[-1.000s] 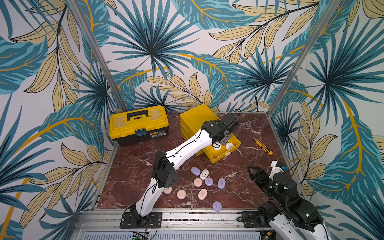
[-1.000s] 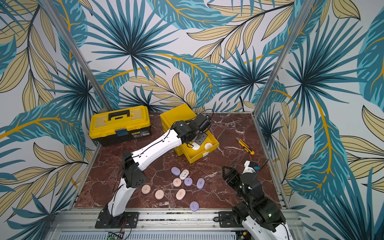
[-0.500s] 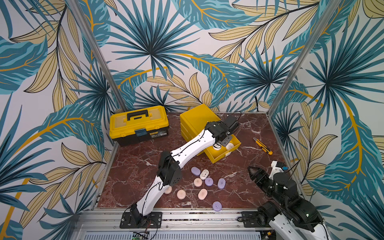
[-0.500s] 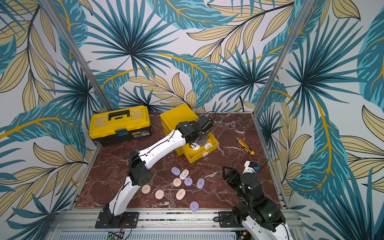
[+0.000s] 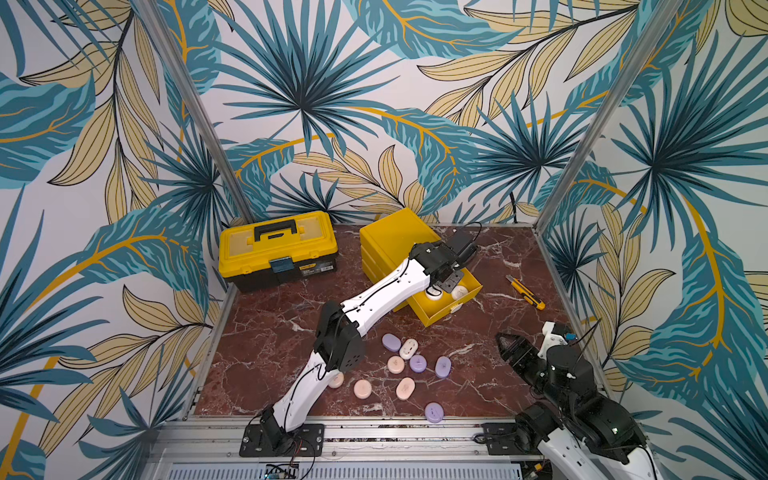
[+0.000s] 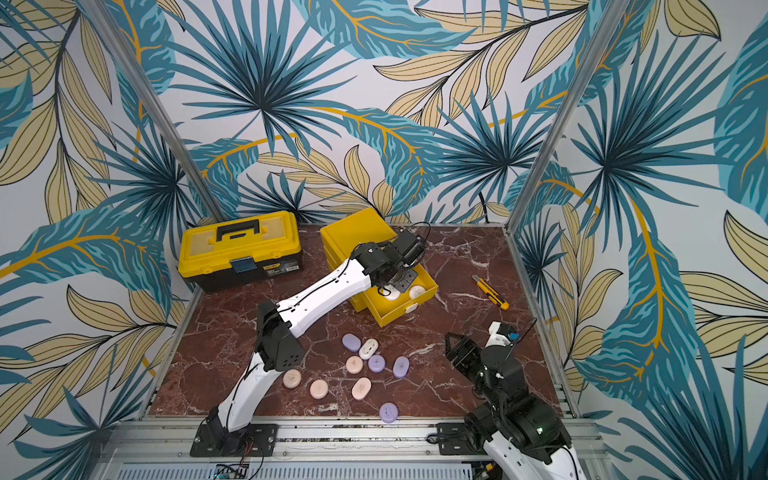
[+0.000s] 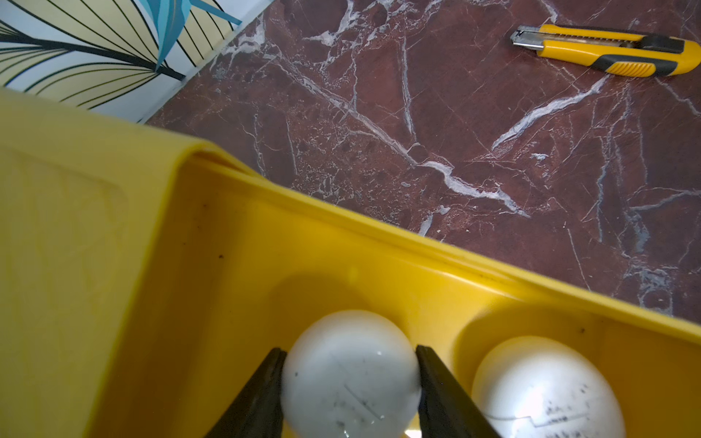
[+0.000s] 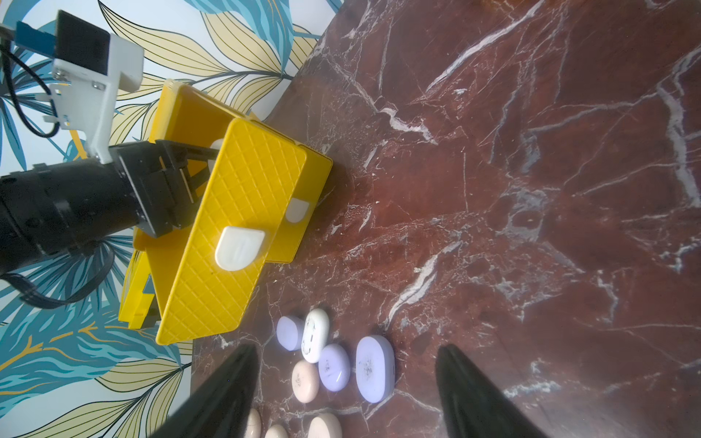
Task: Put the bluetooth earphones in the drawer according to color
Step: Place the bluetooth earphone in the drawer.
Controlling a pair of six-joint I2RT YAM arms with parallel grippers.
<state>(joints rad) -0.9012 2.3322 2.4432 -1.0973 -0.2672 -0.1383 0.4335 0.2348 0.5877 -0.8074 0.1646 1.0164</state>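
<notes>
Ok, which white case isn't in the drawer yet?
Find the open yellow drawer. In front of it, small oval cases lie on the red table. The white case sits at the drawer end beside a purple one, the only white among purple and pink.

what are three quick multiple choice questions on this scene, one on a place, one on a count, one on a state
1. The utility knife lies: A in the open drawer; B on the table; C in the right hand.
2. Lilac cases on the table: A two; B six; C four.
3. The left hand is: A shut on a white case in the open drawer; B open and empty; C shut on a lilac case.
B: it rests on bare marble, clear of the drawer. C: four show in both top views. A: its fingers press both sides of the white case.
</notes>
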